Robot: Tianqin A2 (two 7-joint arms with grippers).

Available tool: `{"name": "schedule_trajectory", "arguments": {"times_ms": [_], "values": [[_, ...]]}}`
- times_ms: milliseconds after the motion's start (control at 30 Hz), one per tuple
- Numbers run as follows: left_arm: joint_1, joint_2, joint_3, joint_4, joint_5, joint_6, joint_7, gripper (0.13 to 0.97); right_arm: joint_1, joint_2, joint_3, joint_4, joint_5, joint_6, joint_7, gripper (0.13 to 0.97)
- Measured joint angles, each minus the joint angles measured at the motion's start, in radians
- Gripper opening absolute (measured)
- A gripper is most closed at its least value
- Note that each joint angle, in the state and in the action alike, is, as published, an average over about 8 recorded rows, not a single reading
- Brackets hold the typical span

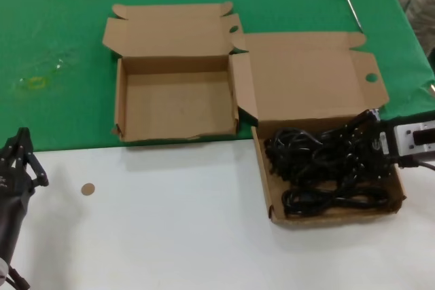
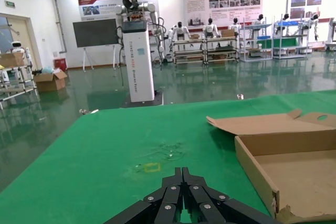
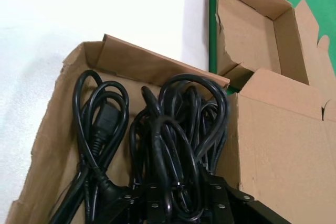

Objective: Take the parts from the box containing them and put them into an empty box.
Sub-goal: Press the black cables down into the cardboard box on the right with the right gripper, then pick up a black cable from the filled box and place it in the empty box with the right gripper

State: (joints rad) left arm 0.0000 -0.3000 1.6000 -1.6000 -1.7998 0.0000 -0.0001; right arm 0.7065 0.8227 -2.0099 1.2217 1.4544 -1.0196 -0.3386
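We have our right gripper [image 1: 376, 142] down at the 3 o'clock wall of the wider box [image 1: 309, 76], its fingers sunk into the black power cords [image 1: 326, 168]. The right wrist view shows cord loops bunched between the finger links, so we judge the jaws narrowed on a bundle, though the fingertips themselves are hidden. The cords lie in at least two coils, one toward 12 o'clock in the box, one toward 6, and they overlap. The empty box [image 1: 178, 103] sits at 9 o'clock from the full one, their walls slightly apart. To do this step well, we should lift straight up and slowly, watching that only one tied bundle comes free and that no loop drags the shallow box along. Our left gripper [image 1: 24, 157] waits with its jaws together at the table's 8 o'clock edge, near a small brown disc [image 1: 88, 189]
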Motion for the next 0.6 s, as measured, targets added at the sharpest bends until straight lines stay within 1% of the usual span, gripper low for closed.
{"name": "schedule_trajectory", "arguments": {"times_ms": [133, 400, 600], "values": [[0.000, 0.000, 0.000, 0.000, 0.000, 0.000, 0.000, 0.152, 0.002, 0.012, 0.004, 0.021, 0.003, -0.017, 0.023, 0.324], [0.000, 0.000, 0.000, 0.000, 0.000, 0.000, 0.000, 0.152, 0.021, 0.033, 0.013, 0.056, 0.014, -0.055, 0.061, 0.237], [0.000, 0.000, 0.000, 0.000, 0.000, 0.000, 0.000, 0.152, 0.047, 0.020, 0.017, 0.068, 0.017, -0.063, 0.081, 0.233]]}}
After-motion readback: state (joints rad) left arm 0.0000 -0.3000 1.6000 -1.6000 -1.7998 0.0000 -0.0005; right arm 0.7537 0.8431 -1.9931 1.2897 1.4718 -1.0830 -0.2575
